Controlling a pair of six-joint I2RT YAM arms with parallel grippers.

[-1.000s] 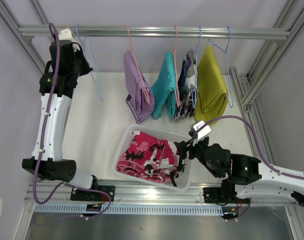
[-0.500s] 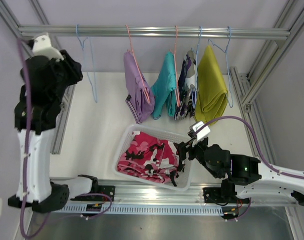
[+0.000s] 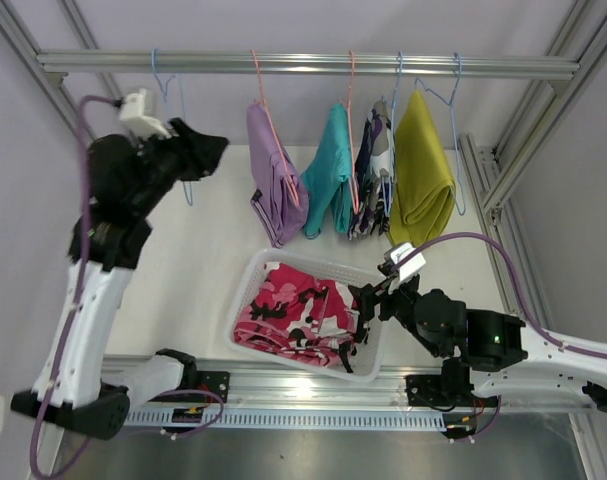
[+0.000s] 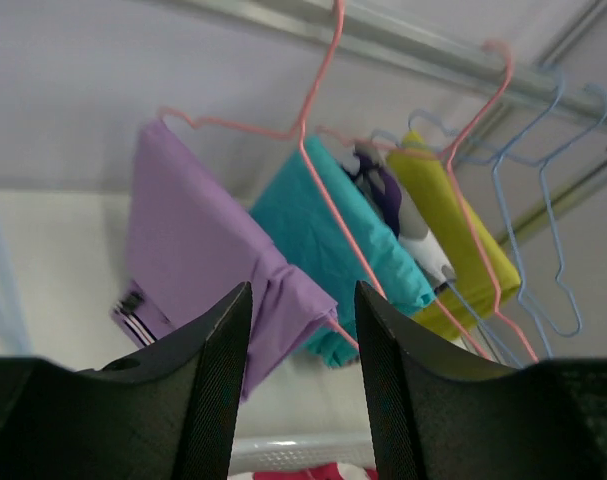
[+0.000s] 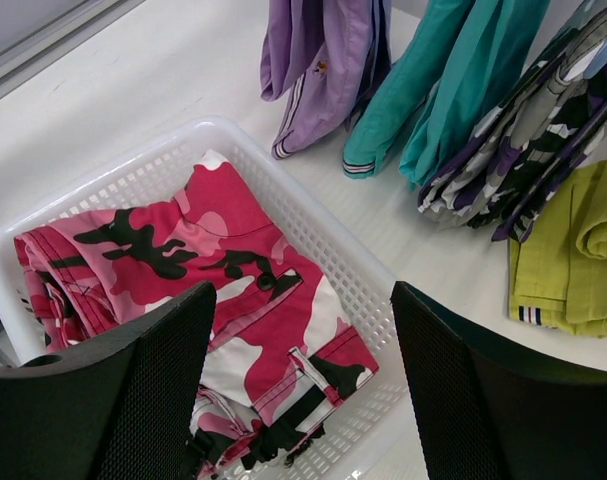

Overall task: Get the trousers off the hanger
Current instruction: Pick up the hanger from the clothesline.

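Overhead, our left gripper [image 3: 215, 150] sits high by the blue hanger [image 3: 187, 192]; only its wrist view shows the fingers [image 4: 208, 400] apart, gripping nothing, framing the lilac trousers [image 4: 193, 240]. The teal [image 3: 328, 180], camouflage [image 3: 368, 205] and mustard [image 3: 423, 175] pairs hang rightward on the rail [image 3: 303, 65], the camouflage half hidden. Nearer, the pink pair [image 3: 293, 305] lies in the basket [image 5: 218, 127], our right gripper [image 5: 303, 300] wide open and empty at its right rim.

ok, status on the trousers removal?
Left gripper open, empty, facing lilac cloth trousers on pink wire hanger. Right gripper open at white plastic basket holding pink camouflage trousers. Nothing in the way.
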